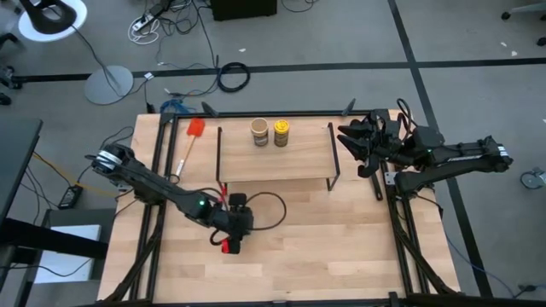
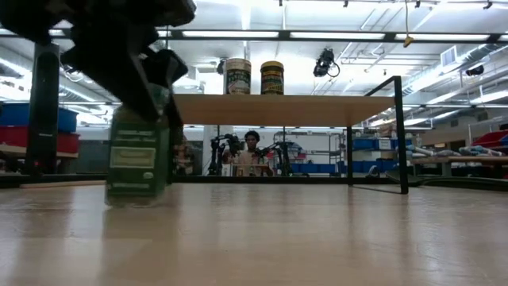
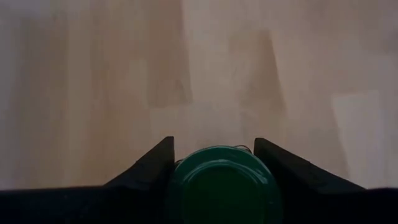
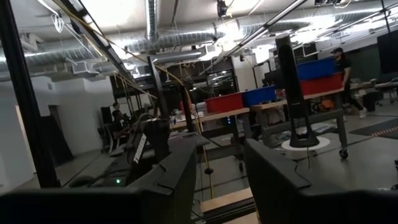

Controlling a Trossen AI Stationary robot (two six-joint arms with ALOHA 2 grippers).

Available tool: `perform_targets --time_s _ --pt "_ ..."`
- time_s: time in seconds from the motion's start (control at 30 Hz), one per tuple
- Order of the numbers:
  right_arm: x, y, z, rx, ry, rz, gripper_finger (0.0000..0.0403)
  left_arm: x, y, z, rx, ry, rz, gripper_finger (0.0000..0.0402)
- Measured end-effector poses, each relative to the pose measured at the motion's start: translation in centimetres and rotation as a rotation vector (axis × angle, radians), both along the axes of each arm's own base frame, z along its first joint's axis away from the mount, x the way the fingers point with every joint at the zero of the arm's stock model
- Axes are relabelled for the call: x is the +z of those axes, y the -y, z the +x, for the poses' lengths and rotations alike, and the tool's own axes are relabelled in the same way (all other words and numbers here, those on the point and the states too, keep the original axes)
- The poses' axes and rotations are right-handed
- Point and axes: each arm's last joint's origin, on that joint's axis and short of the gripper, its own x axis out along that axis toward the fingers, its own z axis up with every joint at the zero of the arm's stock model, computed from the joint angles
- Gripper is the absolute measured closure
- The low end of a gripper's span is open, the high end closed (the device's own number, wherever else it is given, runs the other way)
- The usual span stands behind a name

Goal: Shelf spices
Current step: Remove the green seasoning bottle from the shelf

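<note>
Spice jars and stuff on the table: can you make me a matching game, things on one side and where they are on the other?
Things:
1. green-lidded jar
2. tan-lidded jar
3. red-headed spatula
4. right gripper

Places:
A. lying on the table left of the shelf
B. held between the left gripper's fingers
C. standing on the shelf beside the yellow-lidded jar
D. hanging off the shelf's right end, holding nothing

Pairs: 1-B, 2-C, 3-A, 4-D
</note>
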Motion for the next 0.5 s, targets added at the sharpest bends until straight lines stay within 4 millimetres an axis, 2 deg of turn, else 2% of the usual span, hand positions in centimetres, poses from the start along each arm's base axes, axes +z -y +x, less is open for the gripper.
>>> perform_targets --time_s 0.17,0.4,0.5 --pt "-0.06 -0.04 0.13 0.009 -0.003 0.005 0.0266 -0.47 0.22 0.49 -0.008 0.000 -0.005 0.0212" --pt "-0.07 -0.06 0.13 0.012 -0.003 0.004 0.0266 -0.05 0.11 0.26 -0.010 0.015 -0.014 0.0210" --pt "-0.07 -0.13 0.13 0.017 -0.003 0.004 0.0266 0.17 0.00 0.09 -0.004 0.018 -0.006 0.0171"
